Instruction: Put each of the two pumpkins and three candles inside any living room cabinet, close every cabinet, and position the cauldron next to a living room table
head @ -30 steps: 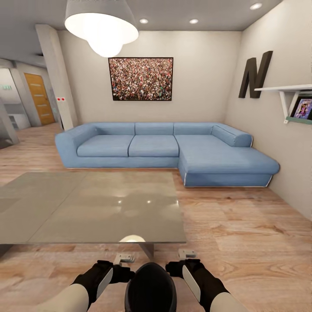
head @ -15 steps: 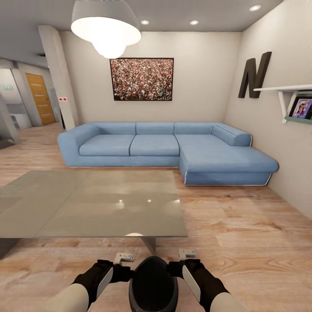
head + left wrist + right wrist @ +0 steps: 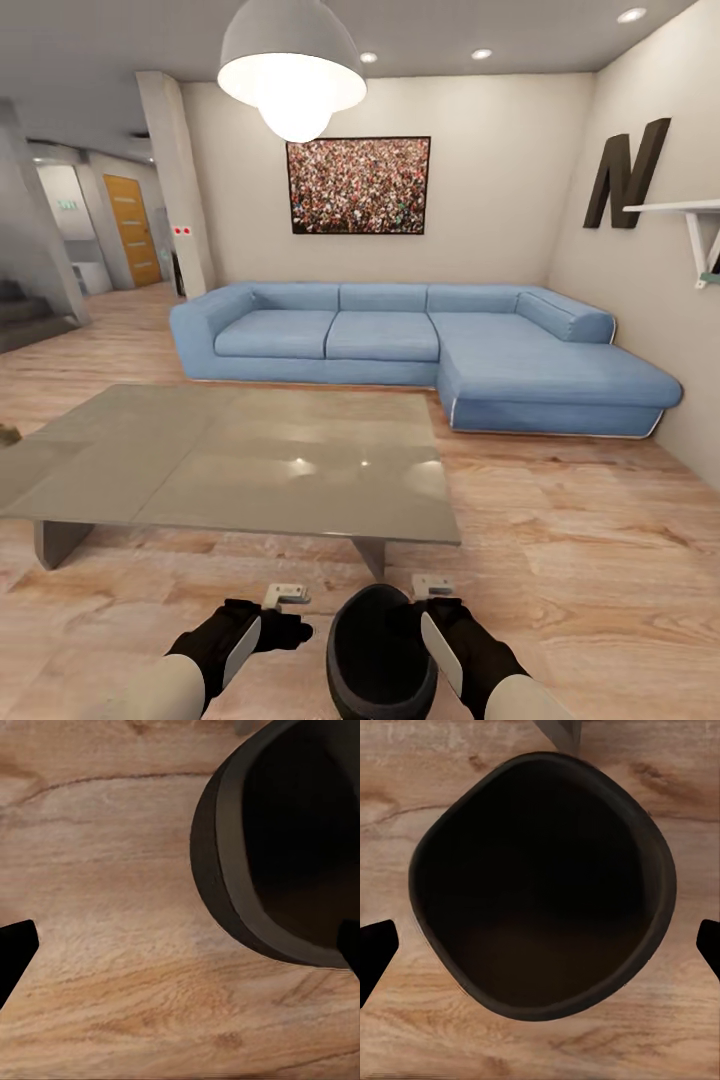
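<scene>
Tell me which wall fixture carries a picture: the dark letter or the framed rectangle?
The framed rectangle above the long blue corner sofa shows a dense crowd; the dark letter N on the side wall is plain.

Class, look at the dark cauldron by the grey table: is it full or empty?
Empty. The right wrist view looks straight down into the cauldron and shows nothing but its dark inner wall and bottom.

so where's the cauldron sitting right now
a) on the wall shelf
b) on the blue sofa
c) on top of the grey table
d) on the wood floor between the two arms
d: the cauldron stands on the wood floor between both arms, just in front of the grey table.
</scene>
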Controlling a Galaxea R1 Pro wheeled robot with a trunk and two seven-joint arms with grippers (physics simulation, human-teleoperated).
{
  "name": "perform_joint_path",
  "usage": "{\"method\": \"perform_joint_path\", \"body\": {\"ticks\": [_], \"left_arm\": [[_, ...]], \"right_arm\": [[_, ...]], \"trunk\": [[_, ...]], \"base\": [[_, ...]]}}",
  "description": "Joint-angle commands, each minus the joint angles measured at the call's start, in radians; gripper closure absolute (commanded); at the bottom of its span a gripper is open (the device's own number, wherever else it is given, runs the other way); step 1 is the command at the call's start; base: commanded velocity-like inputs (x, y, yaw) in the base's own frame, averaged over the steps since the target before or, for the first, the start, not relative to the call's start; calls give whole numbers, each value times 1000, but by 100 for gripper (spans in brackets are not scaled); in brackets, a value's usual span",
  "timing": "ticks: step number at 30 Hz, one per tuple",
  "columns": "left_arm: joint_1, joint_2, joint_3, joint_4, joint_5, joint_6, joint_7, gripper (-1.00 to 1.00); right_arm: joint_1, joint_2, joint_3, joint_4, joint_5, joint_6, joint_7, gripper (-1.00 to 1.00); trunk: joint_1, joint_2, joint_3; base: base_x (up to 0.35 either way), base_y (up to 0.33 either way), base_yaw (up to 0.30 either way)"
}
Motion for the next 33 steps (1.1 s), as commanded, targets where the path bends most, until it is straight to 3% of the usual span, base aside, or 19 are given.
{"method": "perform_joint_path", "body": {"ticks": [1, 14, 33], "left_arm": [[0, 0, -4, -2, -2, 5, -2, -100], [0, 0, -5, -3, -5, 0, -2, -100], [0, 0, -5, -2, -6, 2, -1, -100]], "right_arm": [[0, 0, 3, -2, -11, 4, -10, -100], [0, 0, 3, -1, -12, 4, -10, -100], [0, 0, 5, -1, -11, 4, -2, -100]], "trunk": [[0, 0, 0], [0, 0, 9], [-73, 133, 80]], "base": [[-115, 67, 263], [-27, 12, 269], [0, 0, 252]]}}
